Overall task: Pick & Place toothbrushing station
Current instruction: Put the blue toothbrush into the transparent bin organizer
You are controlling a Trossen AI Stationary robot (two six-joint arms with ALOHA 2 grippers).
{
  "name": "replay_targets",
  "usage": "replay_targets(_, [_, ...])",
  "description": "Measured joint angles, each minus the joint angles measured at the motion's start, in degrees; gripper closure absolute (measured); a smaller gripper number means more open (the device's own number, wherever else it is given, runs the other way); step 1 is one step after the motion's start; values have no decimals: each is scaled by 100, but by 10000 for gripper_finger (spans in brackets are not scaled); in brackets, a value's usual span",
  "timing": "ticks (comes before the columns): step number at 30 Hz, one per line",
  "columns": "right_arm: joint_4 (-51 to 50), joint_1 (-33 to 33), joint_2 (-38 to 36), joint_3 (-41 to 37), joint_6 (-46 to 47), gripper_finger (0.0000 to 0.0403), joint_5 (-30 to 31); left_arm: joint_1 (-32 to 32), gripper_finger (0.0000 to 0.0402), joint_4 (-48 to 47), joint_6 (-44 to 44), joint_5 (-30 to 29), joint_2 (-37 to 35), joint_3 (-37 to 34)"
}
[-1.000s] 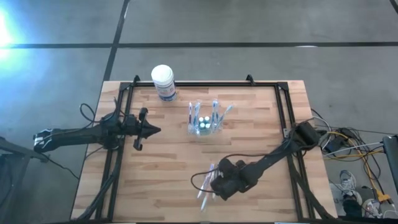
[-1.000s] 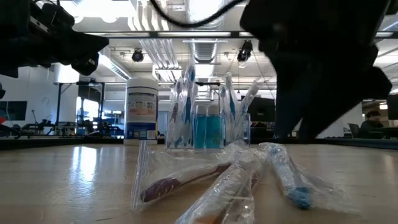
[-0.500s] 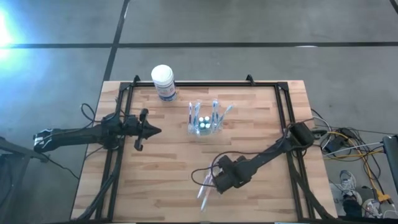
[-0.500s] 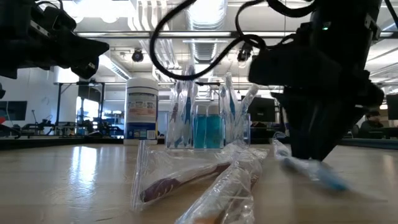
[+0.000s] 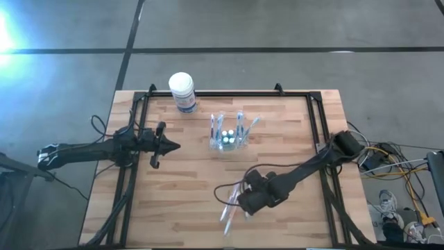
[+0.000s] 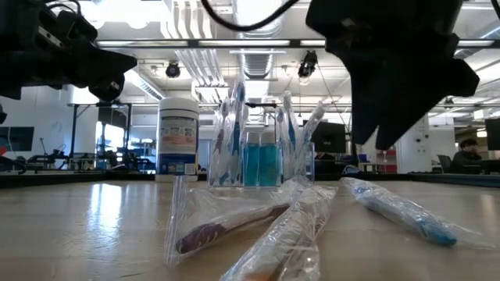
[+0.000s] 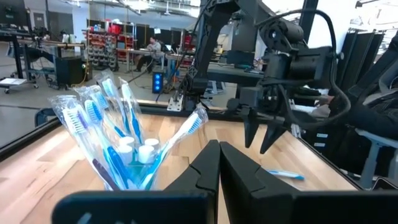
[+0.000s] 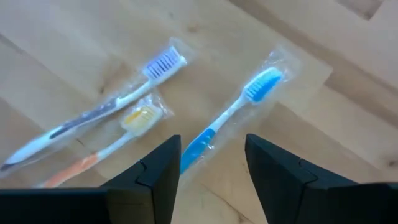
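Note:
The toothbrushing station, a clear holder with several wrapped toothbrushes standing in it, rests on its base at the table's far middle; it also shows as the station and the station. My right gripper hangs open above a wrapped blue toothbrush lying flat near the table's front, and touches nothing. In the low view the right gripper is well clear of the blue toothbrush. My left gripper is shut and empty, held level left of the station.
Two more wrapped toothbrushes lie beside the blue one: a purple one and an orange one. A white tub with a blue label stands at the far left. A black frame borders the table.
My right gripper dipped onto the blue toothbrush, then rose clear of it. The blue toothbrush has slid and turned toward the table's right, away from the other two wrapped brushes, and lies flat on its own.

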Motion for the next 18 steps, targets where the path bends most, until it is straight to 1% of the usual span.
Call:
replay_targets(4, [195, -43, 268, -6, 142, 227, -87, -2, 388, -60, -45, 4, 0, 0])
replay_targets(10, [222, -106, 725, 37, 188, 227, -206, -2, 388, -121, -63, 2, -2, 0])
replay_targets(18, [236, -208, 907, 52, -461, 231, -223, -4, 388, -135, -60, 1, 0, 0])
